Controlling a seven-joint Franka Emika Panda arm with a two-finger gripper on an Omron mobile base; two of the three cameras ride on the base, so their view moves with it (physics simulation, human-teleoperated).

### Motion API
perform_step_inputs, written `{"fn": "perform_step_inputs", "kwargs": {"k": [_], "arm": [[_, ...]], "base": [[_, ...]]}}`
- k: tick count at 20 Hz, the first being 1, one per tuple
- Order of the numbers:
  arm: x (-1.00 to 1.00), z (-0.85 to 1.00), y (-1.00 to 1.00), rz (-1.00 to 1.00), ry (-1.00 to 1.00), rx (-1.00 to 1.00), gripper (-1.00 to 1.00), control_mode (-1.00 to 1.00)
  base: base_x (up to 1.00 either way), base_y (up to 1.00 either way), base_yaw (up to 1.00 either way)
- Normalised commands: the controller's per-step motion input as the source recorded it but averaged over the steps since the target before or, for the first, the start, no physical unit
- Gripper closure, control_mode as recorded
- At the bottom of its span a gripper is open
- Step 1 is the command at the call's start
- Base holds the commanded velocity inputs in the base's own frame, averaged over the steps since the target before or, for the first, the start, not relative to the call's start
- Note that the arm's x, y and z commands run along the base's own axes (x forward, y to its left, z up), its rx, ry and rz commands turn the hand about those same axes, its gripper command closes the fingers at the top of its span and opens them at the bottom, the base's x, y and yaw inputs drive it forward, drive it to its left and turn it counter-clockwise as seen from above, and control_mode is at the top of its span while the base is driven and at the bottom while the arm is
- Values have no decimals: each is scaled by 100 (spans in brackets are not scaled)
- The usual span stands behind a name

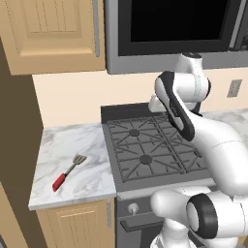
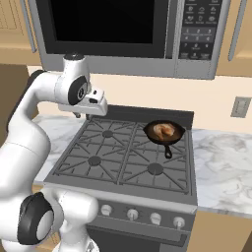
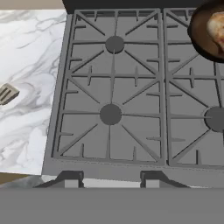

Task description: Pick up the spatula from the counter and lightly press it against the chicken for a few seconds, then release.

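The spatula (image 1: 68, 173) lies flat on the marble counter left of the stove, red handle toward the front edge, slotted grey head (image 3: 7, 94) toward the stove. A dark pan (image 2: 165, 133) holding the browned chicken (image 2: 164, 130) sits on the back right burner; in the hand view the pan (image 3: 209, 33) and chicken (image 3: 217, 25) show at the upper right. My gripper (image 3: 111, 179) hangs above the left half of the stove, looking down on the grates. Its fingertips stand apart with nothing between them. It is well clear of both spatula and pan.
The stove grates (image 1: 145, 145) spread between counter and pan. The marble counter (image 1: 63, 145) ends at a tall wooden cabinet side on its left. A microwave (image 2: 123, 34) hangs above the stove. More marble counter (image 2: 221, 162) lies right of the stove.
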Motion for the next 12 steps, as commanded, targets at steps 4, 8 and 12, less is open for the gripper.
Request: {"fn": "perform_step_inputs", "kwargs": {"k": [4,8,12], "arm": [[-11,0,0,0,0,0,-100,-100],[-48,0,18,0,-5,0,-100,-100],[-67,0,33,0,-8,0,-100,-100]], "base": [[0,0,0],[0,0,0],[0,0,0]]}}
